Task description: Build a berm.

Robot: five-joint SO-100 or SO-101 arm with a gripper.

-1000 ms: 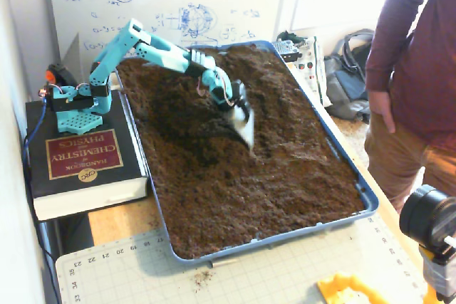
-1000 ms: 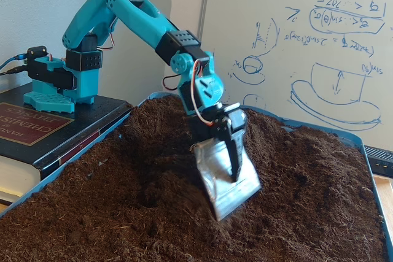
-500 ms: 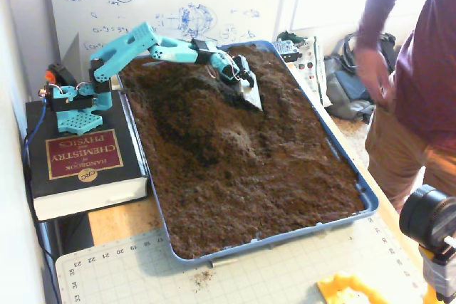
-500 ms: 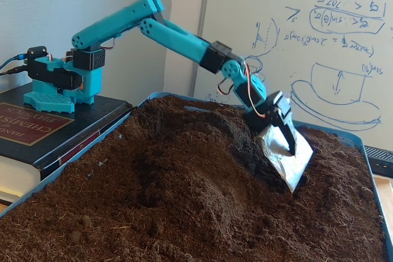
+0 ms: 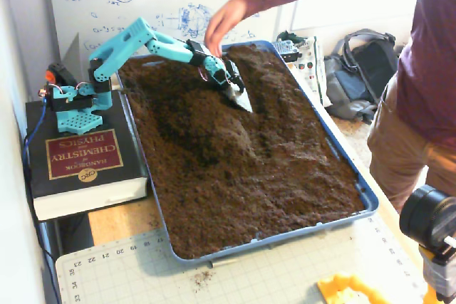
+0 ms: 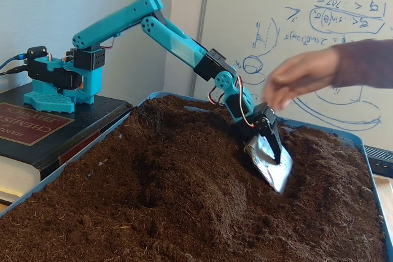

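Observation:
The berm [image 5: 239, 139] is a low hump of crumbly brown soil near the middle of the blue tray [image 5: 274, 244], with a darker hollow [image 5: 189, 122] to its left. In the other fixed view the berm [image 6: 187, 167] rises in front of the arm. My gripper [image 5: 239, 95] is at the far part of the tray, shut on a silver foil-covered scoop [image 5: 243, 100] whose tip touches the soil. From the side, the gripper [image 6: 269, 151] clamps the scoop [image 6: 273, 167], which points down into the soil behind the berm.
A person's hand [image 5: 221, 23] reaches over the arm, and shows blurred [image 6: 301, 81] just above the gripper. The arm's base stands on a thick book [image 5: 78, 158] left of the tray. A camera [image 5: 431, 222], a cutting mat [image 5: 142, 268] and a yellow object [image 5: 349, 291] lie in front.
The arm swung the scoop from the tray's middle to the far end, then drew it slightly back and lower. The person's hand came in over the arm.

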